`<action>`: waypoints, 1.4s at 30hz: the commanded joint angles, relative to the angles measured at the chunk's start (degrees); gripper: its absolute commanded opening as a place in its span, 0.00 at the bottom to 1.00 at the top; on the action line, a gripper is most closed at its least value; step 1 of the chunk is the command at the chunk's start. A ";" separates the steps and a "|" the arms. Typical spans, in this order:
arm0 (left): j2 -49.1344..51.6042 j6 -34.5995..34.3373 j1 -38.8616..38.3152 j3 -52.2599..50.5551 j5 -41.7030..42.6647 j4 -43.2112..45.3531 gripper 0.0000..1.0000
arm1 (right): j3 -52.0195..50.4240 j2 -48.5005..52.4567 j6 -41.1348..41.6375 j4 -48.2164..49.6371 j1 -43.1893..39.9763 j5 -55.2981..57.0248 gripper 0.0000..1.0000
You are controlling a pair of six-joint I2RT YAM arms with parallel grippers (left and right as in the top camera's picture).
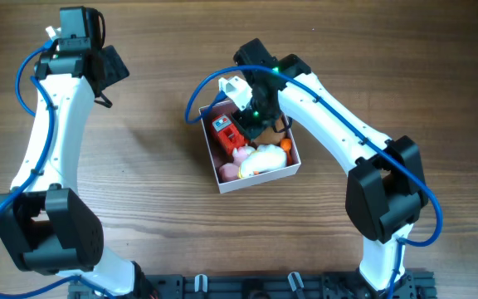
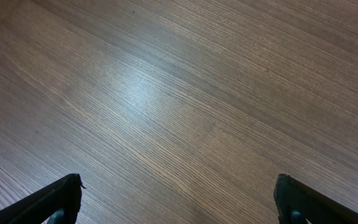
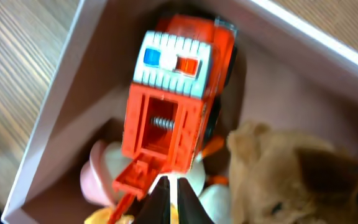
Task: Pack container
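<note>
The container (image 1: 260, 178) is set right of centre on the bench (image 1: 156, 166), directly beneath the right tool (image 3: 168, 186), whose fingers are pressed together with nothing seen between them. A red toy truck (image 3: 176, 99) inside lies lengthwise straight ahead of it. The left tool (image 2: 179, 208), spread wide and empty, is well apart.

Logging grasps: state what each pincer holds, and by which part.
Left pincer is open over the table, holding nothing. Right pincer is shut at the truck's rear flap, with nothing visibly gripped.
</note>
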 commanded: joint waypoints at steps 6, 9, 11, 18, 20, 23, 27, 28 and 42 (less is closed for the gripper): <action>0.24 0.50 0.20 -0.44 -0.52 0.09 1.00 | 1.36 -1.18 2.58 -1.60 -0.61 1.36 0.04; 0.24 0.50 0.20 -0.44 -0.52 0.09 1.00 | 1.36 -1.18 2.40 -2.62 -0.61 0.00 0.04; 0.24 0.50 0.20 -0.44 -0.52 0.09 1.00 | 1.36 -1.18 2.40 -2.40 -0.61 -2.05 0.04; 0.24 0.50 0.20 -0.44 -0.52 0.11 1.00 | 1.36 -1.18 2.49 -2.60 -0.57 -2.49 0.04; 0.24 0.50 0.20 -0.44 -0.52 0.09 1.00 | 1.36 -1.18 2.51 -2.69 -0.57 -4.94 0.04; 0.24 0.50 0.20 -0.44 -0.52 0.11 1.00 | 1.36 -1.18 2.51 -2.38 -0.57 -7.74 0.04; 0.24 0.50 0.20 -0.44 -0.52 0.09 1.00 | 1.36 -1.18 2.64 -2.45 -0.57 -8.74 0.04; 0.24 0.50 0.20 -0.44 -0.52 0.09 1.00 | 1.36 -1.18 2.58 -2.43 -0.57 -9.66 0.04; 0.24 0.50 0.20 -0.44 -0.52 0.09 1.00 | 1.36 -1.18 1.92 -1.42 -0.63 -15.28 0.04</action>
